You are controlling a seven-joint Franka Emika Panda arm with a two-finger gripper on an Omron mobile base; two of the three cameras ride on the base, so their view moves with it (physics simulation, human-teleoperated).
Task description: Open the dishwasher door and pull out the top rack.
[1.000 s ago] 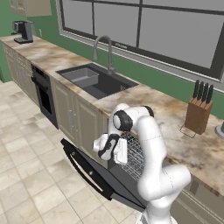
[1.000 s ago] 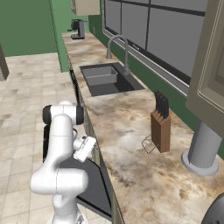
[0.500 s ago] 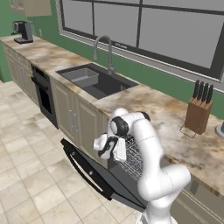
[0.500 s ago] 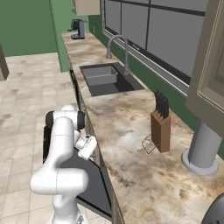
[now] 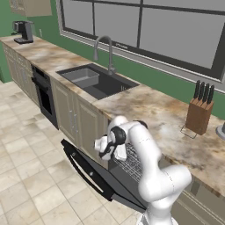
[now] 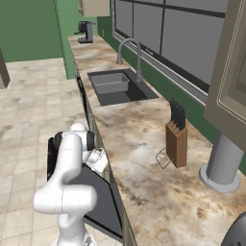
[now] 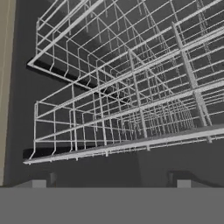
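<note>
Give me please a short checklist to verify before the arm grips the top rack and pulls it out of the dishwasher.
1. The dishwasher door is lowered, out of the rack's way: ok; it is swung down below the arm.
2. The gripper is open: ok; the fingers stand wide apart at the bottom of the hand view.
3. Nothing is held between the fingers: ok.
4. The gripper faces the top rack: not ok; the bottom rack's front rail runs just beyond the finger tips in the hand view.
5. The fingers are around a rack wire: not ok; the rail is still beyond them.
6. The rack is free to slide: cannot tell; its runners are hidden.
</note>
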